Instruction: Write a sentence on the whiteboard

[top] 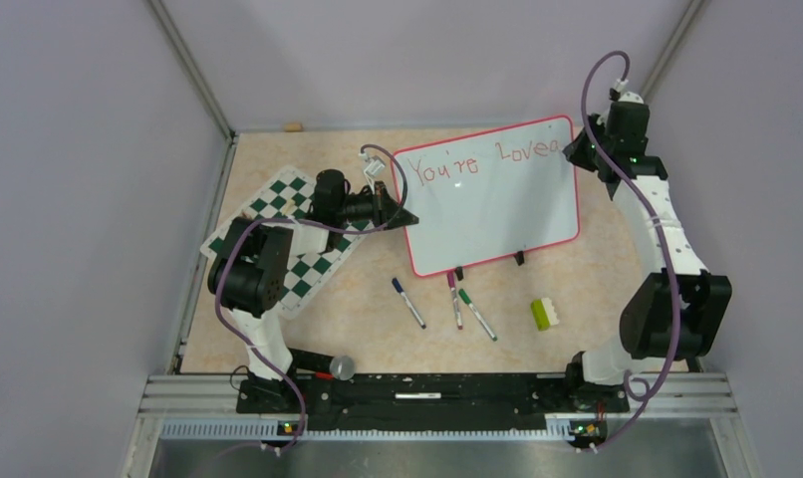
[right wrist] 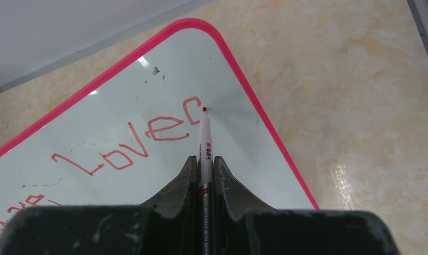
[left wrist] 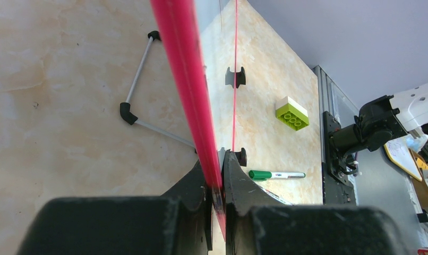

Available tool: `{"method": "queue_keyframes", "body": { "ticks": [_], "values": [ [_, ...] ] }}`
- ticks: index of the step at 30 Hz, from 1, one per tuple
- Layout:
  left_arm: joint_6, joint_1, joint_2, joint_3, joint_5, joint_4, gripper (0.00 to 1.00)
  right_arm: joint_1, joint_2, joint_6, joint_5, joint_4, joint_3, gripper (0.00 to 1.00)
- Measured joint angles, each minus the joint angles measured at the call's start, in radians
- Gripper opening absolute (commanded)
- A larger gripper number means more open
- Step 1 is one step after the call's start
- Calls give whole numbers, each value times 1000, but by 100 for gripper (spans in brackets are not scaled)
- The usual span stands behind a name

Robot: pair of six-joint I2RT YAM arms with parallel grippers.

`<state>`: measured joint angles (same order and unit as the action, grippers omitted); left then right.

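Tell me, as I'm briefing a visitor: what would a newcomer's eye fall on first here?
The whiteboard stands at the table's far middle, red handwriting reading "You're Love" and an unfinished letter along its top. The right gripper is shut on a red marker, tip at that last letter, while the left gripper clamps the board's pink left edge.

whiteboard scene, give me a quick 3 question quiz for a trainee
1. True or false: the left hand is shut on the edge of the whiteboard.
2. What does the right hand hold? A) an eraser B) a red marker C) a chess piece
3. Fill in: the first word written on the board is ___.

Key: 1 true; 2 B; 3 You're
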<state>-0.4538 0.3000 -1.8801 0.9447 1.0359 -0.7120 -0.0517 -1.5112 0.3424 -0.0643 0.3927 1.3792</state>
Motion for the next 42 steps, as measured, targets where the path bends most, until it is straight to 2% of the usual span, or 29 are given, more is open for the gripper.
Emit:
{"method": "queue_keyframes", "body": {
  "ticks": [13, 23, 34, 42],
  "values": [
    [0, 0, 0, 0, 0, 0, 0, -4, -49, 0, 3, 1, 97, 0],
    [0, 0, 0, 0, 0, 0, 0, -4, -53, 0, 3, -2, 101, 0],
    [0, 0, 0, 0, -1, 1, 0, -6, 3, 0, 6, -11, -22, 0],
    [0, 0, 0, 0, -1, 1, 0, -6, 16, 0, 10, -9, -37, 0]
  ]
}}
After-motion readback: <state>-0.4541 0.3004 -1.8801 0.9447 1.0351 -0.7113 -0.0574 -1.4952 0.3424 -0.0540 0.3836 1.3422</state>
